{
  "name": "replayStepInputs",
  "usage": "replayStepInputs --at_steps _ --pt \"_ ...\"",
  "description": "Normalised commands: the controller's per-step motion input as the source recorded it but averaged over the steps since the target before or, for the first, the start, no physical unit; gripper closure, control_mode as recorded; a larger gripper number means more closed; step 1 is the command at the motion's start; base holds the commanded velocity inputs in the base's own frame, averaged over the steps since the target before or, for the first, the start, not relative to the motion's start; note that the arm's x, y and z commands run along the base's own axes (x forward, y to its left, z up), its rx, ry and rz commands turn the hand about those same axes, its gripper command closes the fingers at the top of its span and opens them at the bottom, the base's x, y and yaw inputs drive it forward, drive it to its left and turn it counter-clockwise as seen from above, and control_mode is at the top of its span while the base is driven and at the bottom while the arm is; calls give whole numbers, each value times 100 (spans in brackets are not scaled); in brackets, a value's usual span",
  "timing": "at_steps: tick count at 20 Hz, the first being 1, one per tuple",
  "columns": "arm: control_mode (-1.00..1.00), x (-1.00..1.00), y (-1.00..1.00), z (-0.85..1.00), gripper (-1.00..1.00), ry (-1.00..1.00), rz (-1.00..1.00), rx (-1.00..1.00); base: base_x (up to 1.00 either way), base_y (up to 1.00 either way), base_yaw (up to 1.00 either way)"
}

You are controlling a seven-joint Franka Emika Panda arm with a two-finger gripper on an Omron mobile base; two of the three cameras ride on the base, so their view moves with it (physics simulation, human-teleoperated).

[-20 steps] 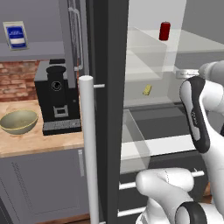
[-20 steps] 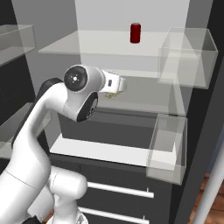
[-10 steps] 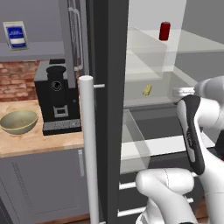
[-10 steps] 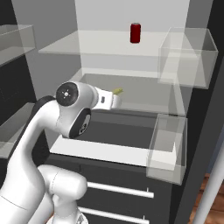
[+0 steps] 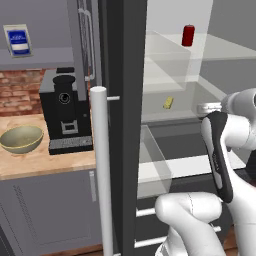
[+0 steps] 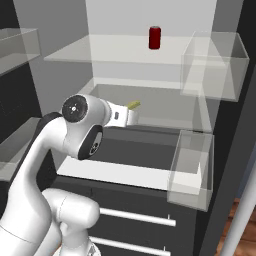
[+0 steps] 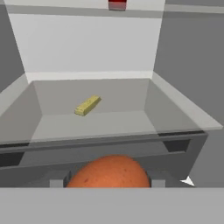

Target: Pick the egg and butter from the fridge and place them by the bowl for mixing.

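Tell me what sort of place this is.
A kitchen, rendered rather than real: an open fridge with glass shelves holding butter and a red can, and beside it a wooden counter with a coffee machine and a bowl.

The blue-and-white package carries marks too blurred to read.

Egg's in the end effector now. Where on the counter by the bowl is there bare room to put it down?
The counter is bare in front of the bowl, along its front edge, and in the narrow strip between the bowl and the coffee machine. The machine crowds the right end, next to the fridge.
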Motion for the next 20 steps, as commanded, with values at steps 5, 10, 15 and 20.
replayStepInputs --at_steps 5,10,15,20 --pt "100 0 0 0 100 0 0 0 -41 0 0" --pt "100 0 0 0 100 0 0 0 -71 0 0" --pt "100 0 0 0 100 0 0 0 -77 0 0" --pt "100 0 0 0 100 0 0 0 -77 0 3"
